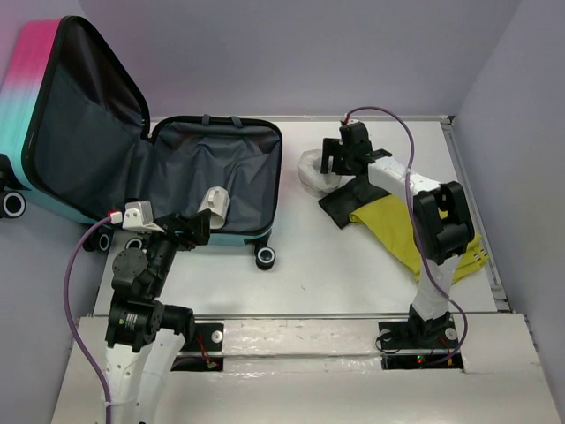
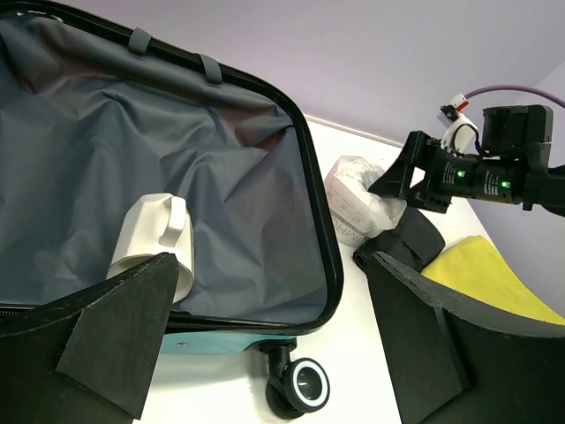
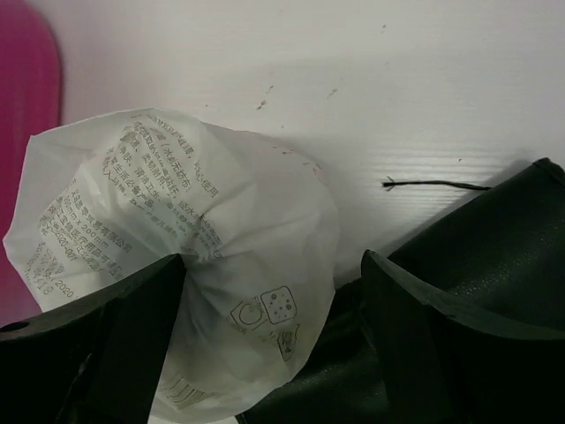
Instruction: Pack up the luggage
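Observation:
The luggage (image 1: 53, 115) lies open at the left, its pink-to-teal lid standing up and its dark grey lining (image 2: 177, 159) showing. A white cup-like object (image 1: 214, 201) (image 2: 154, 234) rests in the base near the front rim. My left gripper (image 1: 190, 228) (image 2: 269, 265) hovers open over that front rim, holding nothing. Across the table, my right gripper (image 1: 340, 157) (image 3: 274, 261) is open and low over a crumpled white printed bag (image 1: 313, 172) (image 3: 194, 230). Part of the bag lies between the fingers; the right finger is clear of it.
A black folded item (image 1: 340, 208) (image 3: 477, 230) lies right against the bag. A yellow cloth (image 1: 397, 225) (image 2: 481, 274) lies under the right arm. A suitcase wheel (image 2: 309, 384) sticks out at the front corner. Walls close the table at the back and right.

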